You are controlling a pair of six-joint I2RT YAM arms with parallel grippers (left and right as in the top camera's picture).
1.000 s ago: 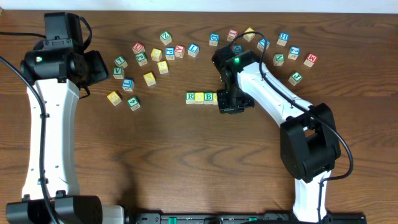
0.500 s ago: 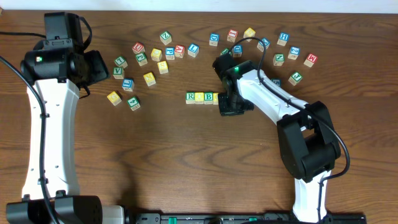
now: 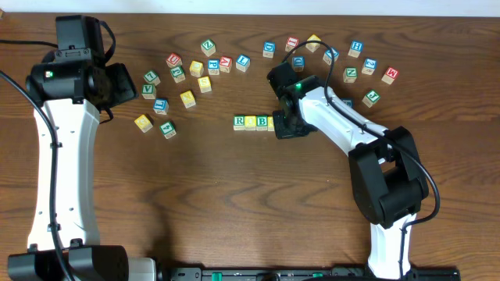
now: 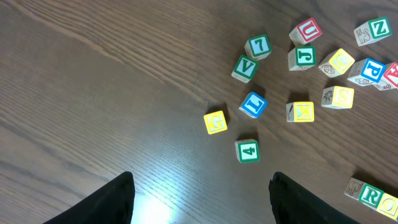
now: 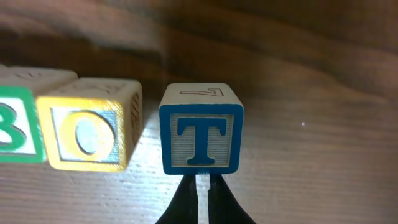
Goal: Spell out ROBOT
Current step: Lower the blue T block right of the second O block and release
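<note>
A row of blocks lies at the table's middle: green R (image 3: 239, 121), yellow O (image 3: 251, 122), green B (image 3: 262, 122). In the right wrist view the row goes on with a B (image 5: 7, 124), a yellow O (image 5: 90, 134) and a blue T block (image 5: 201, 137), with a small gap between O and T. My right gripper (image 5: 200, 190) is shut, and its fingertips touch the T block's near edge. In the overhead view the right gripper (image 3: 285, 125) covers the row's right end. My left gripper (image 4: 202, 205) is open and empty, high over the table's left.
Loose letter blocks lie scattered along the back: a cluster at left around a yellow block (image 3: 187, 98), another at right around a green block (image 3: 371, 97). The left wrist view shows G (image 4: 215, 122), 4 (image 4: 247, 150) and L (image 4: 253, 104) blocks below.
My right gripper has moved a little down toward the end of the row. The left arm has not moved.
</note>
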